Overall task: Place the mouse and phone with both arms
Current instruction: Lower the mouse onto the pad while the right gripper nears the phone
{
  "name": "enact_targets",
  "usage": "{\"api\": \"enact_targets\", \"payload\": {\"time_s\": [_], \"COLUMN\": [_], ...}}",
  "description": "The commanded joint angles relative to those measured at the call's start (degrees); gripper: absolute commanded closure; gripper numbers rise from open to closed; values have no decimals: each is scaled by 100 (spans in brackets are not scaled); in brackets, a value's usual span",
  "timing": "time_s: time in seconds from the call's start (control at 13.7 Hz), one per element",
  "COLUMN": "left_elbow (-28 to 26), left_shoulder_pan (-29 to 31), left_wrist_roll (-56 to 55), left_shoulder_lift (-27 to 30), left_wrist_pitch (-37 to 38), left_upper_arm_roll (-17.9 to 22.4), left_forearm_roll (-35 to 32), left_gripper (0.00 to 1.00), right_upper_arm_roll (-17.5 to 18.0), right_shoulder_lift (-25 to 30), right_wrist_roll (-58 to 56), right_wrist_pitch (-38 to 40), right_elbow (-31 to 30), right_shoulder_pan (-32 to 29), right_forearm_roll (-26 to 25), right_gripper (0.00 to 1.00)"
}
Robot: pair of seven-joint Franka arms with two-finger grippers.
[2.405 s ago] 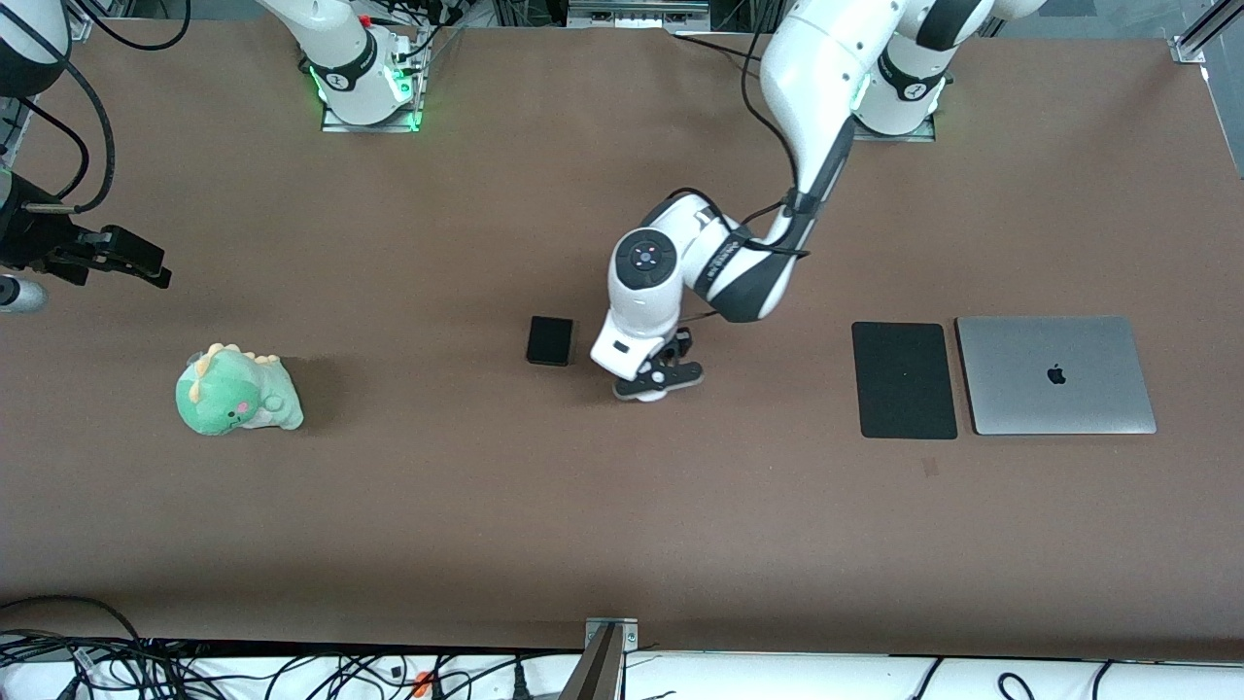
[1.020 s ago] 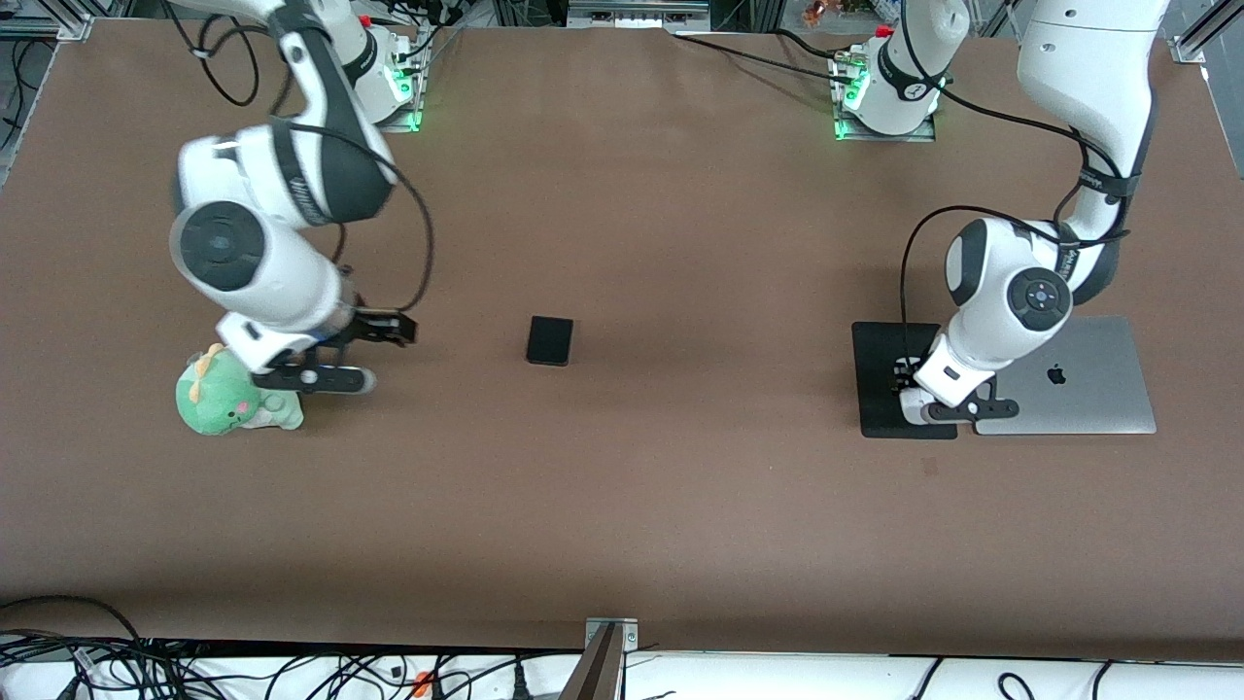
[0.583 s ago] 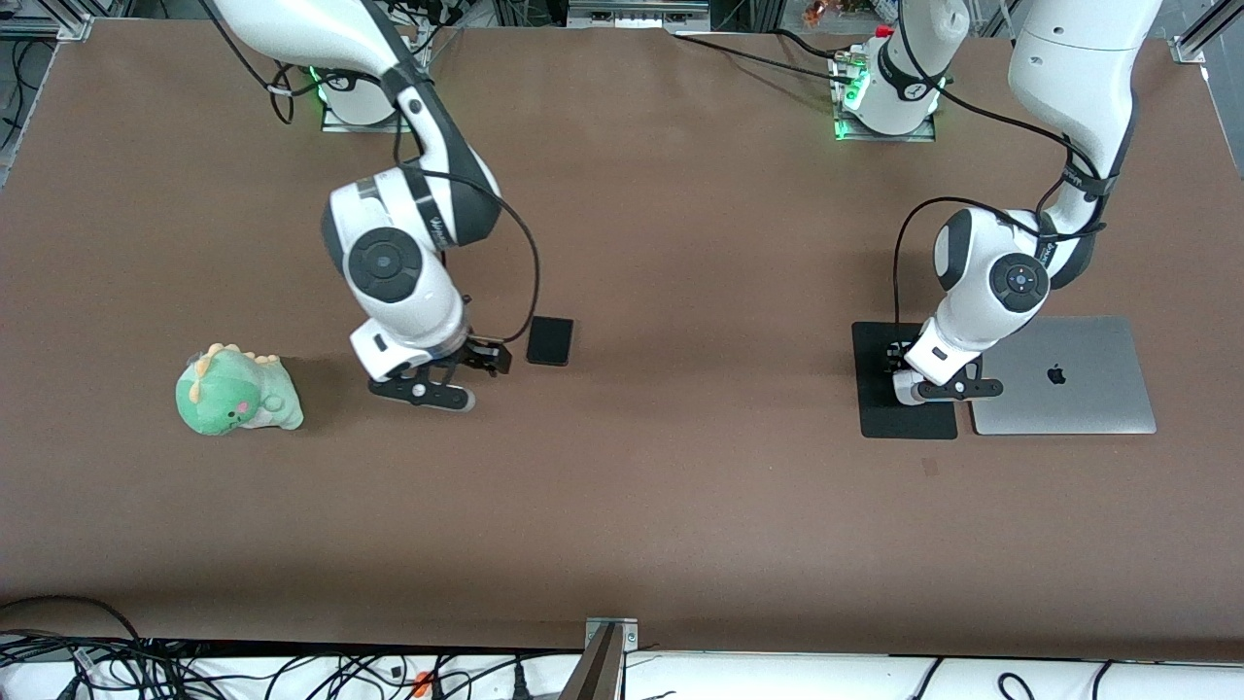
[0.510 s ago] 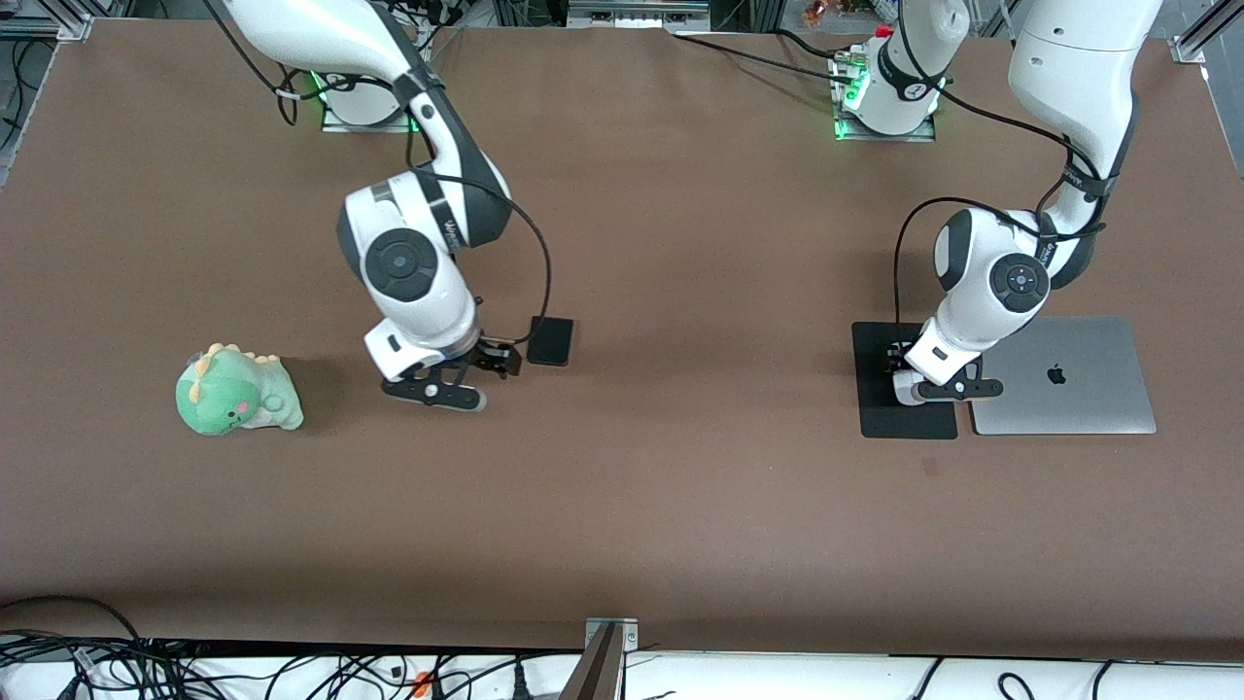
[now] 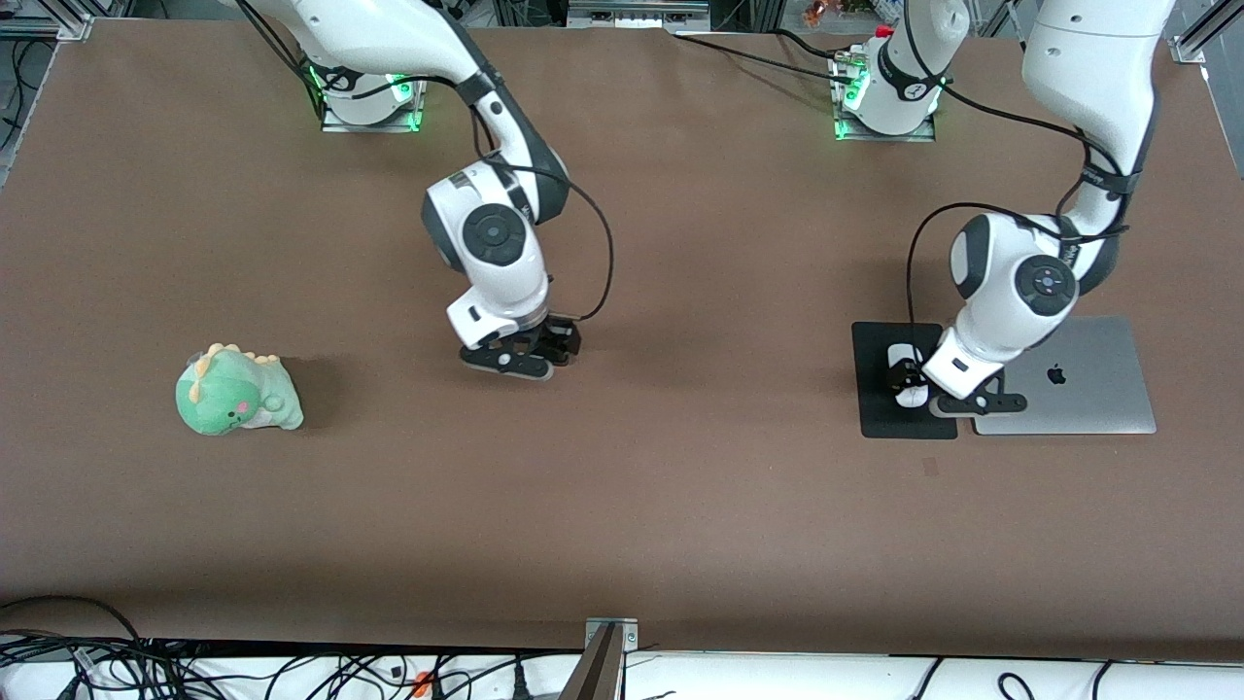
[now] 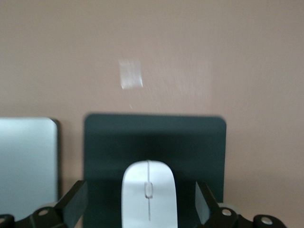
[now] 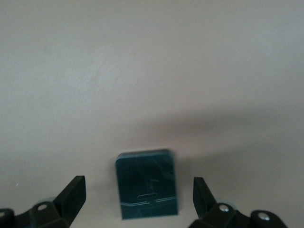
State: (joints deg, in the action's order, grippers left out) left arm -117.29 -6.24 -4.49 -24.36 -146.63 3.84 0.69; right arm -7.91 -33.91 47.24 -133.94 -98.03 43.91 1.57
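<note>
The white mouse [image 6: 148, 194] lies flat on the black mouse pad [image 6: 154, 137]. My left gripper [image 6: 142, 209] is open just above the pad, one finger on each side of the mouse, neither touching it. In the front view the mouse [image 5: 911, 395] shows beside the left gripper [image 5: 912, 377]. The black phone [image 7: 147, 183] lies flat on the brown table. My right gripper [image 7: 137, 202] hangs open over it, with clear gaps on both sides. In the front view the right gripper [image 5: 542, 347] hides the phone at the table's middle.
A closed silver laptop [image 5: 1069, 389] lies beside the mouse pad [image 5: 880, 413] at the left arm's end of the table. A green dinosaur plush [image 5: 236, 392] sits toward the right arm's end. A small pale mark [image 6: 130, 73] is on the table near the pad.
The left gripper has opened and let go of the mouse on the pad. The right arm has swung from beside the plush to over the phone, still open.
</note>
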Motion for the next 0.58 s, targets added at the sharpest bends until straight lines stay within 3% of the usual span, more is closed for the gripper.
{"api": "enact_targets", "payload": {"time_s": [0.0, 0.29, 0.51], "left_elbow": [775, 1365, 1445], "left_shoulder_pan": [176, 334, 404], "left_wrist_roll": [168, 159, 351], "left_shoulder_lift": [212, 940, 1880], "left_wrist_pitch": [984, 2179, 3382], "left_upper_arm_roll": [-50, -50, -15], "left_forearm_roll": [-78, -43, -61], "left_gripper": [0, 0, 0], "right_upper_arm_roll": [-79, -87, -88], "right_shoulder_lift": [42, 16, 7], "right_wrist_roll": [101, 31, -57], "right_wrist_pitch": [-596, -1423, -1722], "right_elbow": [-495, -1050, -1270], "right_shoulder_pan": [162, 232, 258], "right_forearm_roll": [-7, -69, -95], "right_gripper": [0, 0, 0]}}
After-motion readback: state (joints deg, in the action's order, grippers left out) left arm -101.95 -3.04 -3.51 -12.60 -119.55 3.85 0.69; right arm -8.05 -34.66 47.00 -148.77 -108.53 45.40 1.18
